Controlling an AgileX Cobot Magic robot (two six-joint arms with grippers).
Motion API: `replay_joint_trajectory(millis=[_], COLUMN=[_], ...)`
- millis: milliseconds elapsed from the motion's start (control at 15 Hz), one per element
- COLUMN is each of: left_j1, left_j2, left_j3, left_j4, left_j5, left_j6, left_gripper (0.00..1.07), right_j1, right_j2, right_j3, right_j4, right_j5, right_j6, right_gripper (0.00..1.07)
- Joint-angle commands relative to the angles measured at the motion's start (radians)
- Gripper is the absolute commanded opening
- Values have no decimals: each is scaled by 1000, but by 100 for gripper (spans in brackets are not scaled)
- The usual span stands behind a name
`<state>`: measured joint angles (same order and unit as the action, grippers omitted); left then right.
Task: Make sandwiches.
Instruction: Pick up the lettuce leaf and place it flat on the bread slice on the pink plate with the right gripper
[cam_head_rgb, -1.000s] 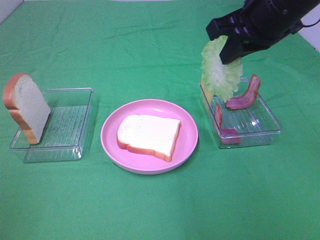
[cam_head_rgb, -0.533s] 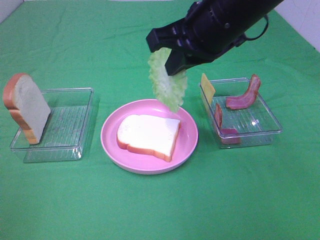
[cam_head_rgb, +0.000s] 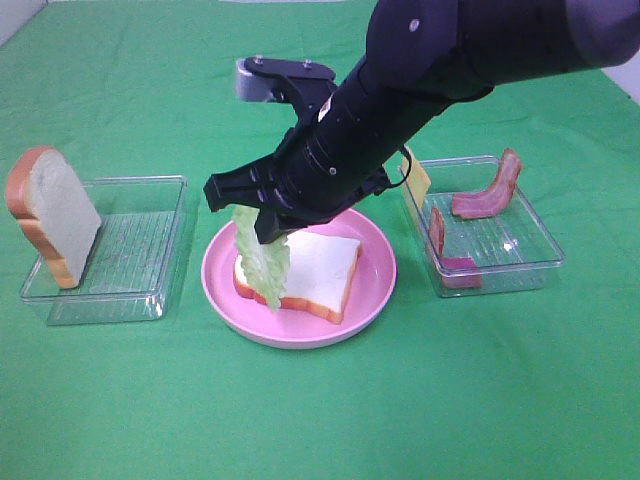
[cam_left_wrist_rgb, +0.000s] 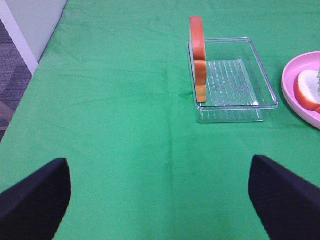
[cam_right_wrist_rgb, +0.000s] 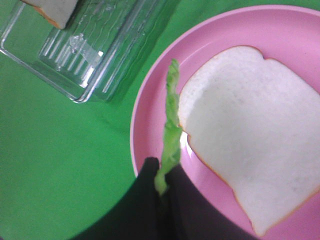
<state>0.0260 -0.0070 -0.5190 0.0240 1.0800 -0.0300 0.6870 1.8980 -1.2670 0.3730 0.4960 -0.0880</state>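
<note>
"Exterior high view: item, location?"
"Held: lettuce (cam_head_rgb: 262, 265), pinched in closed right gripper (cam_head_rgb: 258, 226), hanging edge-on over plate (cam_head_rgb: 378, 272) beside bread slice (cam_head_rgb: 318, 262). Suggested handling: shift over slice centre, lower, release flat."

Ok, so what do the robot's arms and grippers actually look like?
The right arm is matt black, built from thick rounded segments, with a grey metal bracket showing screw heads and a thin black cable loop near the wrist. The right gripper has flat black tapering fingers. Of the left gripper only two dark rounded fingertips show. No markings visible.
</note>
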Motion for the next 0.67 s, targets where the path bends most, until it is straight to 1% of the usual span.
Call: replay_joint_trajectory(millis=[67, 133, 267, 667], left_j1=[1, 1, 1, 1], left_j2=[-13, -13, -13, -13], left_j3=[1, 1, 1, 1], left_j4=[3, 3, 3, 3], left_j5=[-3, -3, -3, -3], left_j6=[0, 0, 0, 0], left_gripper=[89, 89, 89, 89], right_j1=[0, 0, -1, -1], right_j2=[35, 35, 56, 106], right_j3=[-6, -6, -6, -6], right_j4=[8, 8, -80, -260], right_j5=[-38, -38, -78, -84], right_j6=[-28, -28, -39, -23], right_gripper=[0, 0, 0, 0])
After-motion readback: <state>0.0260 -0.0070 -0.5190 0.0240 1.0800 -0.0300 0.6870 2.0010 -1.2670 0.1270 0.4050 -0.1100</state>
